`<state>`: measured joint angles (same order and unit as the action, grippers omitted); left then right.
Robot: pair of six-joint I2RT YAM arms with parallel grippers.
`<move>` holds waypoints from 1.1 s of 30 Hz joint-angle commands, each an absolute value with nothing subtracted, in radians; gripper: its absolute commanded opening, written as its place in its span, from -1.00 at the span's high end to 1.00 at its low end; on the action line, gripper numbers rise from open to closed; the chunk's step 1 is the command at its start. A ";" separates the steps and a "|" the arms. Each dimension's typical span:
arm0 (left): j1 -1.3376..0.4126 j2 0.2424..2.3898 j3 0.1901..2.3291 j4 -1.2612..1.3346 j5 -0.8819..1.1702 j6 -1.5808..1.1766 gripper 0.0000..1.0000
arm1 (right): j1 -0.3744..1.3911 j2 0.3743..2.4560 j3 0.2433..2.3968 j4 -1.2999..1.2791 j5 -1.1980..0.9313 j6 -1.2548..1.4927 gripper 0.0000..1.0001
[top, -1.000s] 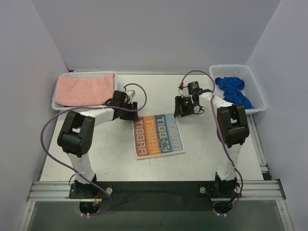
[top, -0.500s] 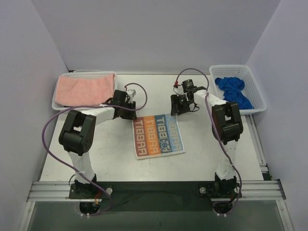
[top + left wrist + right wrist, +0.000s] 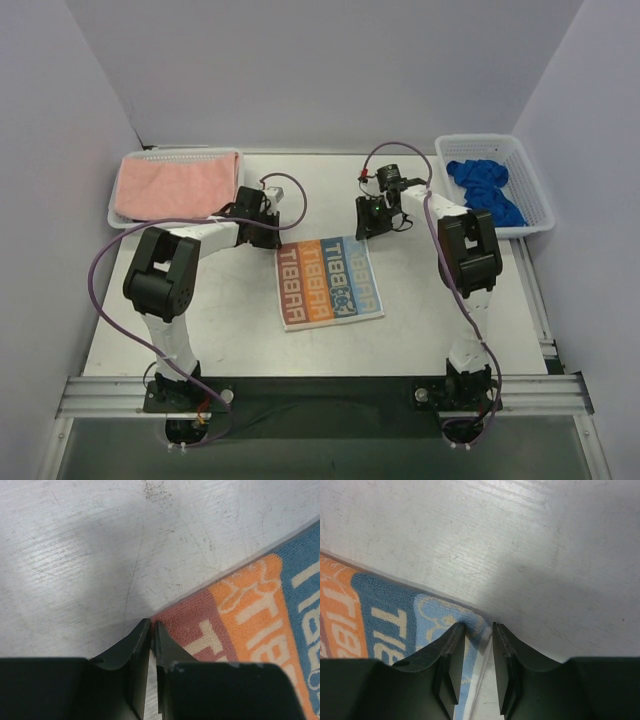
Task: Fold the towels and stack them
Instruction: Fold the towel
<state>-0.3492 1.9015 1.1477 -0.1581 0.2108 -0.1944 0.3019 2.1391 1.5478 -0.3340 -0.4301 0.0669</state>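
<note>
Three towels on record. Far left: pink towel [image 3: 175, 185] flat in left basket [image 3: 113, 215]. Left gripper [image 3: 151, 622] down at far-left corner of printed towel [image 3: 328, 282], fingers almost pressed together, thin slit only; hold on cloth not determinable. Printed towel flat at centre of table [image 3: 230, 300]. Right gripper [image 3: 479, 627] at its far-right corner, fingers partly spread astride pale-blue edge; clamped or not, not determinable. Far right: blue towel [image 3: 485, 192] crumpled in right basket [image 3: 535, 180].
</note>
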 commanded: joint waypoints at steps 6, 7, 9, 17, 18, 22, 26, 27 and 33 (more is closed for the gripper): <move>-0.333 1.939 1.170 -0.235 0.224 -0.161 0.97 | 0.296 2.190 1.566 -0.394 -0.463 0.057 0.61; -0.331 1.940 1.175 -0.236 0.225 -0.160 1.00 | 0.292 2.191 1.566 -0.394 -0.468 0.055 0.70; -0.330 1.944 1.189 -0.241 0.226 -0.143 1.00 | 0.287 2.186 1.568 -0.394 -0.479 0.057 0.80; -0.327 1.939 1.299 -0.261 0.227 -0.098 1.00 | 0.278 2.132 1.597 -0.393 -0.450 0.034 0.92; -0.327 1.939 1.308 -0.261 0.227 -0.088 1.00 | 0.276 2.117 1.598 -0.394 -0.443 0.034 0.94; -0.322 1.931 1.356 -0.259 0.227 -0.081 1.00 | 0.273 2.076 1.597 -0.388 -0.410 0.034 0.99; -0.321 1.879 1.350 -0.230 0.241 -0.081 1.00 | 0.273 2.010 1.568 -0.358 -0.396 0.044 1.00; -0.321 1.865 1.339 -0.206 0.242 -0.089 1.00 | 0.273 1.999 1.560 -0.350 -0.394 0.049 1.00; -0.321 1.770 1.227 -0.153 0.236 -0.118 1.00 | 0.276 1.910 1.480 -0.304 -0.390 0.084 1.00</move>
